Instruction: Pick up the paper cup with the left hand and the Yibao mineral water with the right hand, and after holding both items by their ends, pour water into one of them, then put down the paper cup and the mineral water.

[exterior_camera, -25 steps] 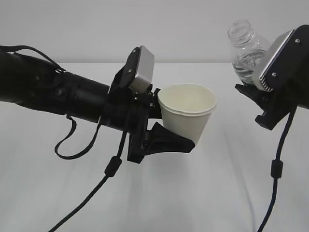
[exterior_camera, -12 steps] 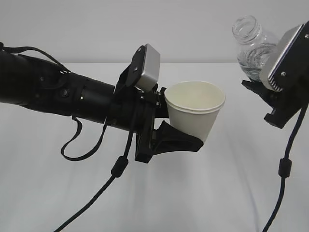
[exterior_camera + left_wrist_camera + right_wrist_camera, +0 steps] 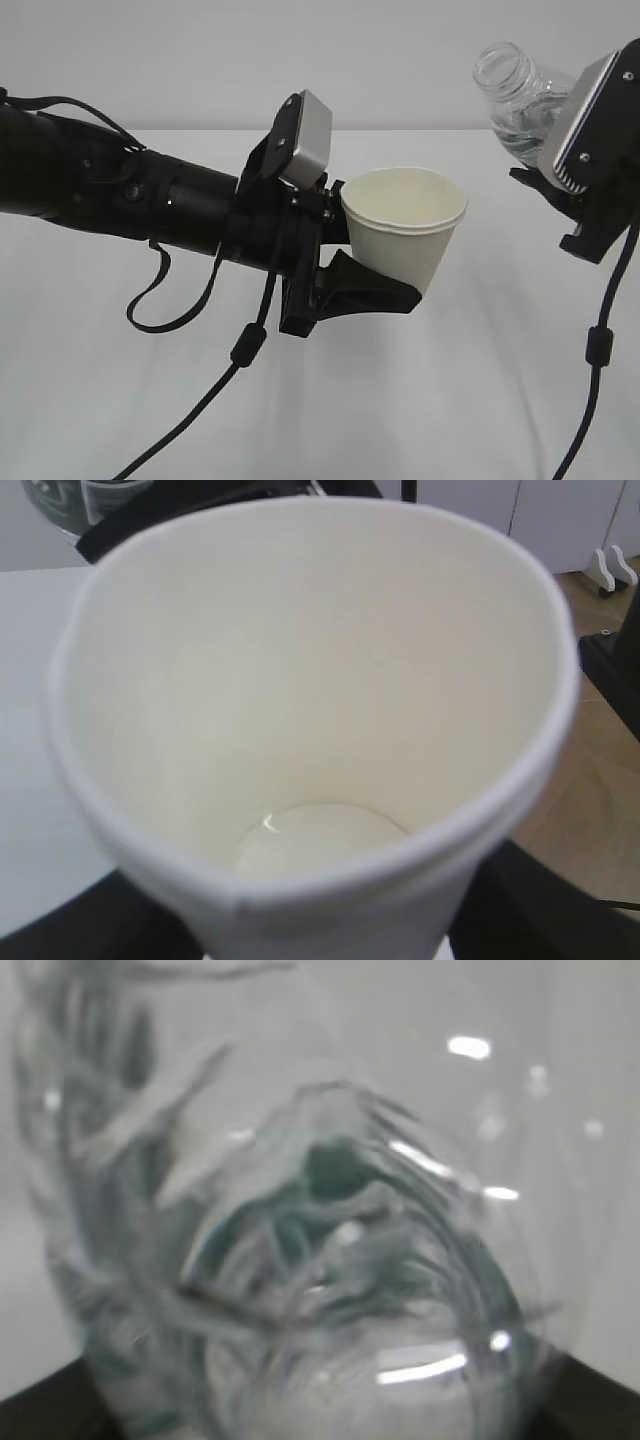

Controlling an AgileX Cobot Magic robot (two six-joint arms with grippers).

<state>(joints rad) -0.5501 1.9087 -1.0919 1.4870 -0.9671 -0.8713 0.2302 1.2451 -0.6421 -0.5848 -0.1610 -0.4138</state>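
While one left gripper (image 3: 385, 262) grips one paper cup (image 3: 403, 235), one right gripper (image 3: 545, 195) at two o'clock grips one water bottle (image 3: 515, 100), tilted.

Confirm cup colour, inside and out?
Plain cream-white cup, no print; clearest in the exterior view.

You have a plain white bench (image 3: 420, 400) across the lower part of the exterior view, with soft grey shadows lying on it. Behind it stands a bare pale grey wall (image 3: 200, 50). In the left wrist view you can see a brown wooden floor (image 3: 590, 780) to the right, white cabinet doors (image 3: 480, 505) along the top edge, and a small white foot-like piece (image 3: 612, 568) resting on that floor beside them.
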